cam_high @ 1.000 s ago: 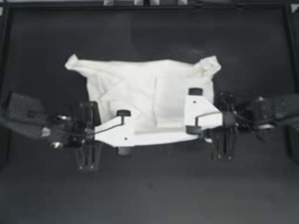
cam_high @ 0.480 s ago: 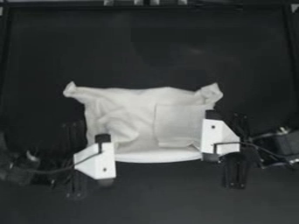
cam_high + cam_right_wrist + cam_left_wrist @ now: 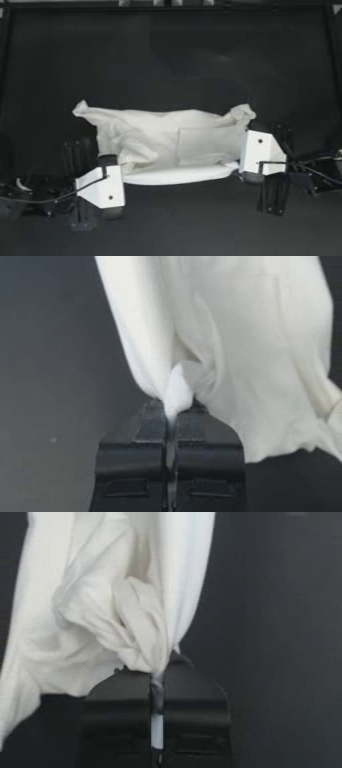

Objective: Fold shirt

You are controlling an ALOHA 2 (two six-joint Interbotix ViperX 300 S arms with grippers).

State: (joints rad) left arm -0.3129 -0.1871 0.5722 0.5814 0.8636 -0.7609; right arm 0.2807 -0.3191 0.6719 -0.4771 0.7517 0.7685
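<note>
A dark table [image 3: 167,60] bears the shirt [image 3: 167,142].

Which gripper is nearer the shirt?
Neither: both grip it. Left gripper pinches the shirt at its lower left corner; right gripper pinches its right edge.

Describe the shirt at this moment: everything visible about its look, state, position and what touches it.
The shirt is plain white, soft, wrinkled cloth with no print. It lies bunched and partly folded near the middle of the dark table, two corners poking out at its far edge, a smooth rounded fold along its near edge. The left gripper and right gripper are each shut on a pinch of cloth at its near corners.
</note>
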